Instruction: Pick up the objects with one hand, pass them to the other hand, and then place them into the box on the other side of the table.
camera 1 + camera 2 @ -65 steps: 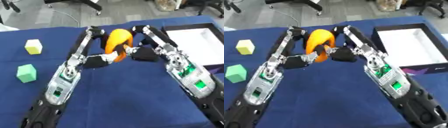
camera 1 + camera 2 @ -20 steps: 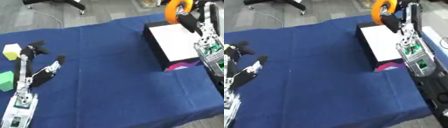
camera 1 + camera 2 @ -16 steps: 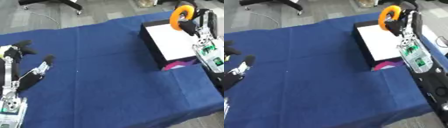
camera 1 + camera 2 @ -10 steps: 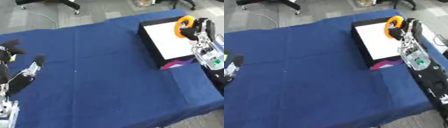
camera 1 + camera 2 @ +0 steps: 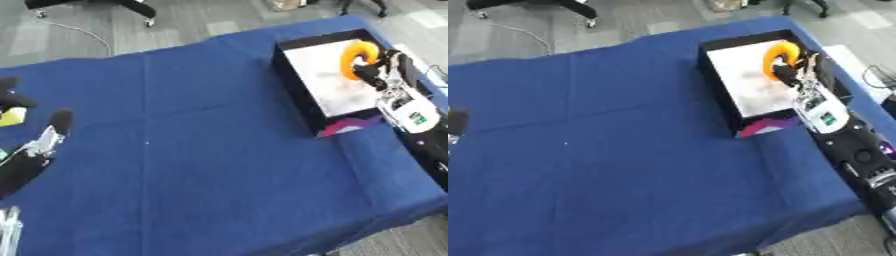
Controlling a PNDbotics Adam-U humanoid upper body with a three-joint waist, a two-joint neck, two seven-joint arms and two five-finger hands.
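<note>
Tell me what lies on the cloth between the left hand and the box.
Nothing: between the left hand and the box the blue tablecloth is bare, shown best in the left eye view.

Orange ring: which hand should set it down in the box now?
The right hand. It already holds the orange ring over the white floor of the box on the table's right side. The left hand is at the far left edge, away from the box.
</note>
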